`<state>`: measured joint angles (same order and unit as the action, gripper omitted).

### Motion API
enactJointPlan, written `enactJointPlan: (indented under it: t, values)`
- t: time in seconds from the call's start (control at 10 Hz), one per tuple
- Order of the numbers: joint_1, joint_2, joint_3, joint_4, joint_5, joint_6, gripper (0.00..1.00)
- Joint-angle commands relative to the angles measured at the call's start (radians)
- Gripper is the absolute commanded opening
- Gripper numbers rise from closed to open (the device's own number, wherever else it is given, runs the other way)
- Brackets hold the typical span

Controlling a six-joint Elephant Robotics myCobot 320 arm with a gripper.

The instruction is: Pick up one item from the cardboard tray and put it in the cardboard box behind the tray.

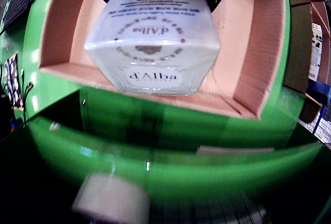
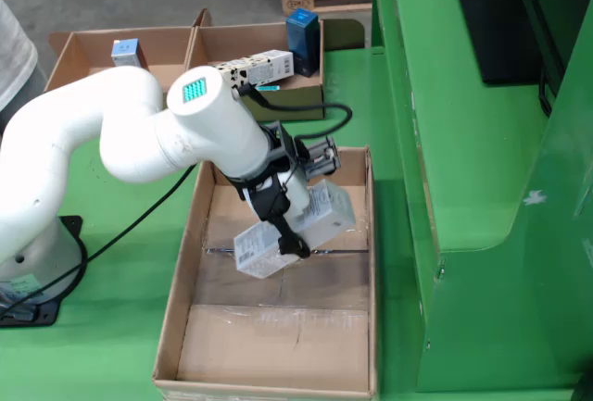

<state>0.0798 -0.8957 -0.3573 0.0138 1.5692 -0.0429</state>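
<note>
Arm: the white myCobot arm (image 2: 139,137) reaches from its base at the fixed view's left edge out over the large cardboard box (image 2: 199,225). You are mid-carry, so keep any further motion slow and level.
Large cardboard box: it lies open on the green floor with a bare bottom. Judge it as the tray you picked from; the wrist view shows the same pink-brown interior under the load.
Boxes at the far end: two shallow cardboard boxes (image 2: 176,49) sit beyond the large box in the fixed view, holding a pale carton (image 2: 255,68), a blue box (image 2: 302,29) and a small blue-and-white box (image 2: 125,52). Leave these items alone; one of the two boxes is your drop zone.
Carried item: the d'Alba carton (image 2: 292,230), a white boxed product, hangs tilted above the middle of the box floor, clear of the walls.
Jaws: the gripper (image 2: 278,206) is clamped across the carton's upper part. In the wrist view its dark parts flank the carton, but you cannot quite see how deep the pads bite.
Next move: lift the carton, still held, up and away from the large box. A tilted drop from height would likely tumble it.
Risk: the right wall in the fixed view is nearest, so stay central.
</note>
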Motion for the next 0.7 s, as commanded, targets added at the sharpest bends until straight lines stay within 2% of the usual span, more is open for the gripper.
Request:
enactJointPlan:
  t: [0.0, 0.6]
  values:
    - [0.019, 0.074, 0.357, -0.016, -0.018, -0.002, 0.0]
    - [0.024, 0.117, 0.357, -0.038, -0.017, -0.006, 0.0]
